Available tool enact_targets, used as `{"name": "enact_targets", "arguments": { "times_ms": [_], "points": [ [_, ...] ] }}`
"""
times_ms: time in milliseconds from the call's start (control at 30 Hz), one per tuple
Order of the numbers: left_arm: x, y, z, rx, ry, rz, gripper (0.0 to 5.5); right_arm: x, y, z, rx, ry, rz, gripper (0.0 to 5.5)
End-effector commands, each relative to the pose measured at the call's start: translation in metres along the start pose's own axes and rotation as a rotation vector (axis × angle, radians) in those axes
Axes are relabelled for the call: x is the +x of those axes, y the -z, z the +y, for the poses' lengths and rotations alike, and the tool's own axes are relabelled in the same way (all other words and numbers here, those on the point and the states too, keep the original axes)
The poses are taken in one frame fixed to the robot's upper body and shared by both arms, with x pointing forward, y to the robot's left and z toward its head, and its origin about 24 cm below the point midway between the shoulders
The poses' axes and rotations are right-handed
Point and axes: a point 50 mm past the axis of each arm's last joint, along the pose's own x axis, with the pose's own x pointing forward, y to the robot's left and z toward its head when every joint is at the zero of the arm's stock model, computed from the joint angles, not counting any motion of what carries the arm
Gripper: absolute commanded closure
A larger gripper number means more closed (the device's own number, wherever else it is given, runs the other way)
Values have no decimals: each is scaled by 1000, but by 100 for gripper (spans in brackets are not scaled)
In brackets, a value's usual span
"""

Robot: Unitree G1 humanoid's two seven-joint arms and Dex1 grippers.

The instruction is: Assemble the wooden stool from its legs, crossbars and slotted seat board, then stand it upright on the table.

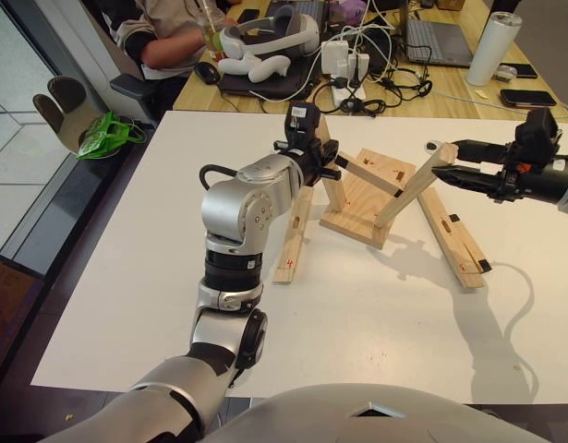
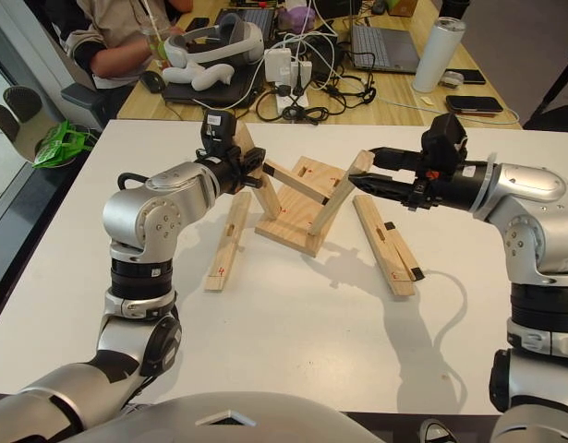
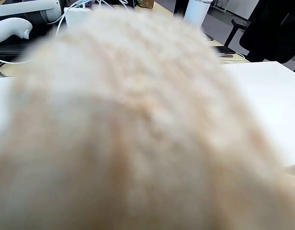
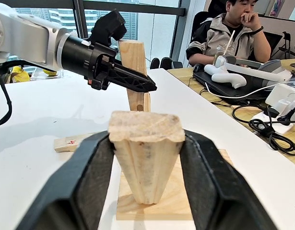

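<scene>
My left claw [image 2: 258, 175] is clamped on the upright leg [image 2: 268, 203], which stands on the slotted seat board [image 2: 290, 228] lying flat on the white table [image 2: 293, 341]. A crossbar [image 2: 297, 183] slants from that leg down to the tilted leg [image 2: 334, 203], whose top end sits pinched in my right claw [image 2: 358, 182]. A loose wooden piece [image 2: 223, 245] lies flat just beside the board on my left. Two more wooden pieces [image 2: 387, 245] lie side by side on my right. Behind the table, a wooden desk [image 2: 404, 92] carries a laptop [image 2: 385, 46], a white headset [image 2: 214, 41], a white tumbler [image 2: 438, 41] and a phone [image 2: 473, 103].
</scene>
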Motion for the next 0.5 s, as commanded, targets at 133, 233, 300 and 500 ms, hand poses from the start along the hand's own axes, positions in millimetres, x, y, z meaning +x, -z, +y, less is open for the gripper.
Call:
{"name": "enact_targets", "arguments": {
  "times_ms": [133,233,300,500],
  "points": [
    [5,13,4,-17,-13,82,447,9,10,10,-47,-79,82,346],
    [5,15,6,-23,-18,88,447,9,11,11,-57,-91,94,346],
    [5,15,6,-23,-19,89,447,9,12,10,-66,-92,107,346],
    [6,13,2,2,-23,74,447,13,12,6,-84,-74,110,346]
  ]
}}
